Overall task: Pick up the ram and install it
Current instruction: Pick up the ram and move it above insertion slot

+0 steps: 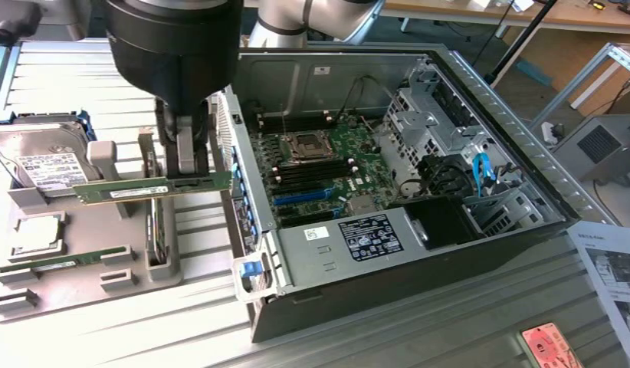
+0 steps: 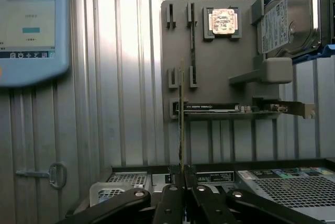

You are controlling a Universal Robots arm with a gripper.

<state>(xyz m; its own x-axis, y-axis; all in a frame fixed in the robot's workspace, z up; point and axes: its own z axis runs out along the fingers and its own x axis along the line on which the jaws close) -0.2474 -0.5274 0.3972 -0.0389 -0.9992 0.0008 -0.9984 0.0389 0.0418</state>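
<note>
As the ram (image 1: 152, 186) hangs level above the tray (image 1: 90, 245), you see the fingers (image 1: 179, 153) clamped narrowly on its top edge, nearer its case-side end; its long axis points toward the case (image 1: 326, 264).

Ribbed metal tabletop (image 1: 418, 337) is seen across the near scene. A wooden bench (image 1: 479, 11) is set far, toward the exterior view's right. Floor (image 1: 540, 88) and aluminium frame (image 1: 591, 67) are seen below it. Uneven lighting.

Exterior view looks steeply down; wrist view behind claw (image 2: 181, 174) faces shared tray (image 1: 100, 222).
</note>
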